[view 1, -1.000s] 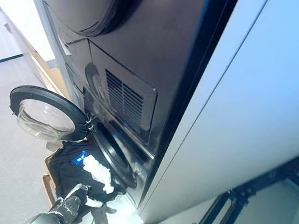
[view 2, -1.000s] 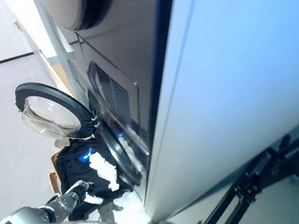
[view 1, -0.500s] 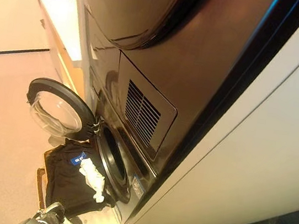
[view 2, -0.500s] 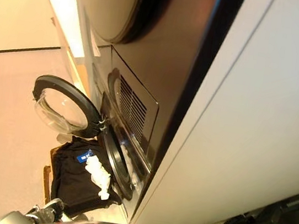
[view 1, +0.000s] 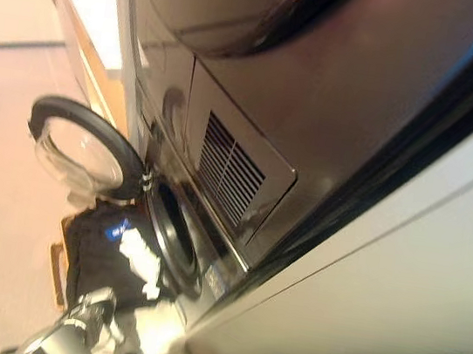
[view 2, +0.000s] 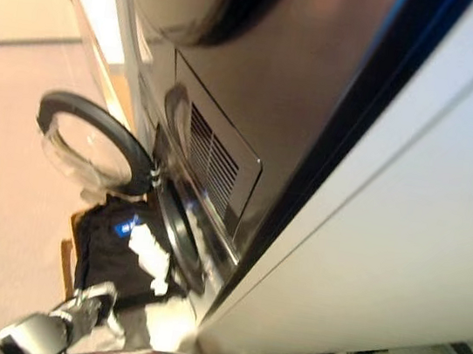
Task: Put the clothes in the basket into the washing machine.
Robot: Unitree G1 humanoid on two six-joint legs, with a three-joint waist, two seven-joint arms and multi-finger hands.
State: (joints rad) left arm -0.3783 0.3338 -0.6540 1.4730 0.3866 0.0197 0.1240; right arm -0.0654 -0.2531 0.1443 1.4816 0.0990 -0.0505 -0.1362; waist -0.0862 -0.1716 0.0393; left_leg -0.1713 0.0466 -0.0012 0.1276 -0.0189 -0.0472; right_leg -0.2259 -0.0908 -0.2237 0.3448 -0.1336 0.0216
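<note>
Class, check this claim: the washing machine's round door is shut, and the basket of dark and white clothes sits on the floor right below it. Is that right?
Not quite. The door is swung open, to the left of the drum opening, as the left eye view shows. The rest holds: the basket with dark and white clothes sits on the floor below it.

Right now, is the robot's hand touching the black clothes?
Cannot tell. In the left eye view the left hand sits at the near edge of the black clothes, blurred, with no clear contact or gap.
</note>
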